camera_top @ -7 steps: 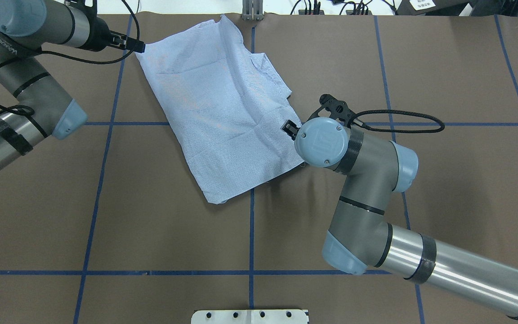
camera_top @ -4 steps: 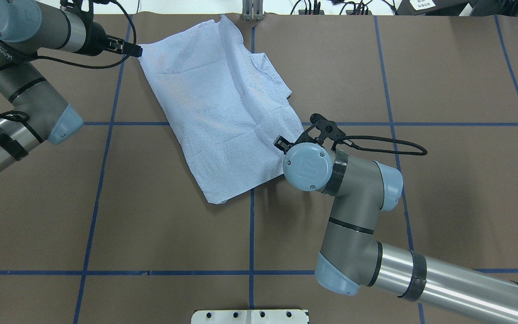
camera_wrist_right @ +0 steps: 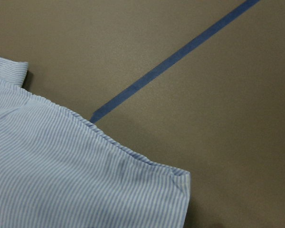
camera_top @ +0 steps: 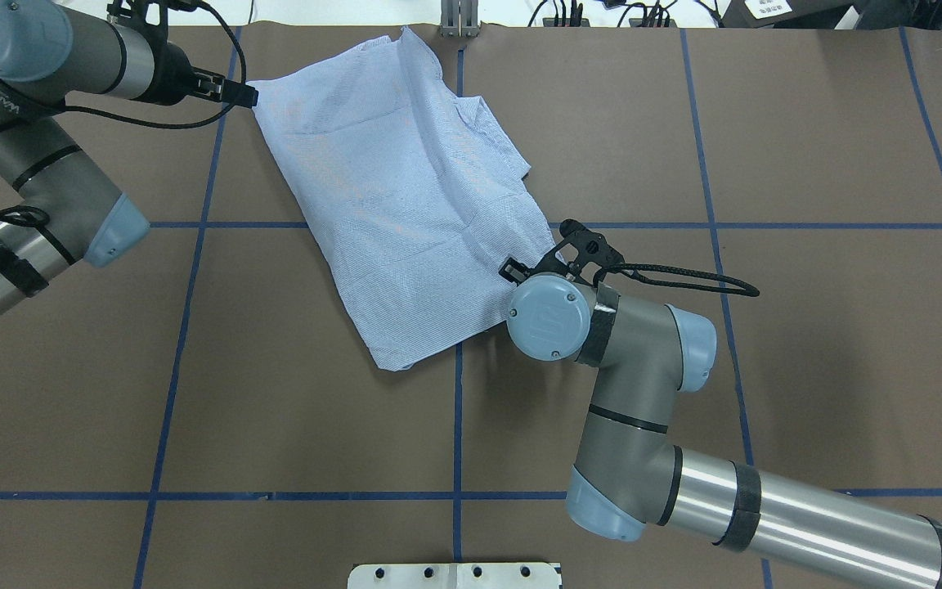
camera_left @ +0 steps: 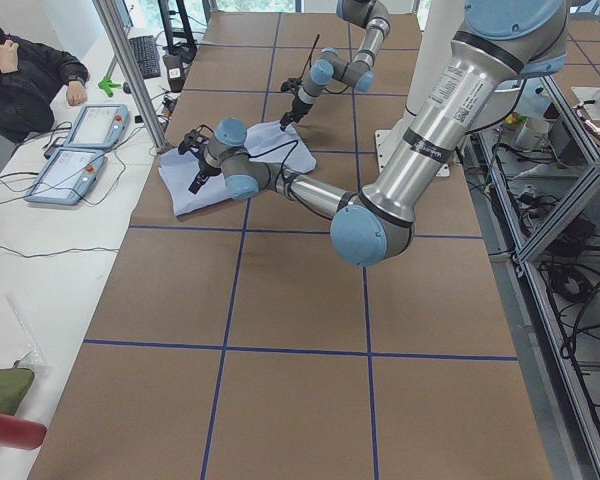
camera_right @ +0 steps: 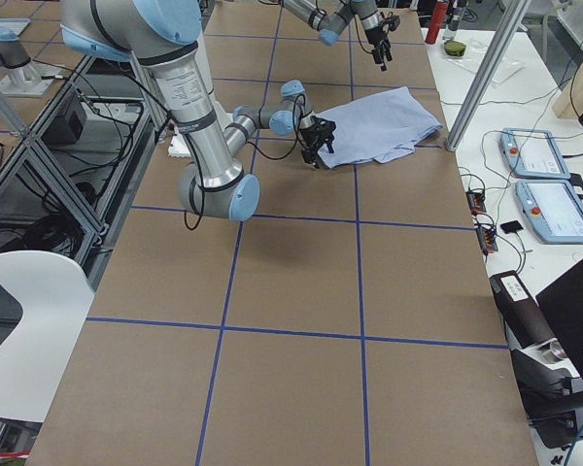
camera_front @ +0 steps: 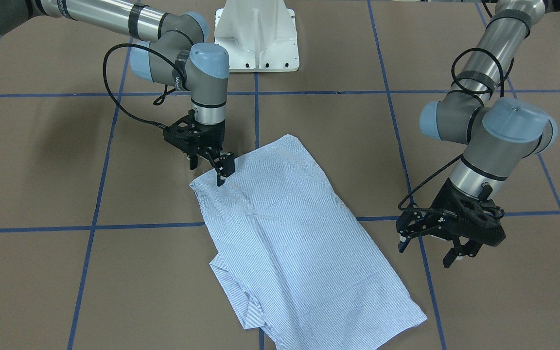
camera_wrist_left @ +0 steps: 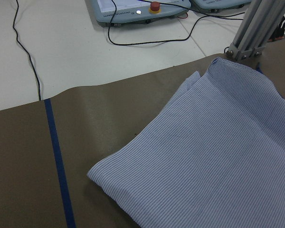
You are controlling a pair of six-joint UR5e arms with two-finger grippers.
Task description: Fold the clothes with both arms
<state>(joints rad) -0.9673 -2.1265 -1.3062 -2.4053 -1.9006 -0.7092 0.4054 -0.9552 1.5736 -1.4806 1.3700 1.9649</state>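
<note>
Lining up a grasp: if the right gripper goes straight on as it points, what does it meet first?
Probably the shirt corner, just below the right gripper; one finger may land on bare table.

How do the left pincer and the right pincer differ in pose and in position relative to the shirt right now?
Pose: the right pincer points straight down, while the left pincer is tilted.
Position: the right pincer sits low over a corner of the shirt on the robot's side, while the left pincer hangs beside the shirt's far end, off the cloth.
Shared: both look open, and neither holds the shirt.
</note>
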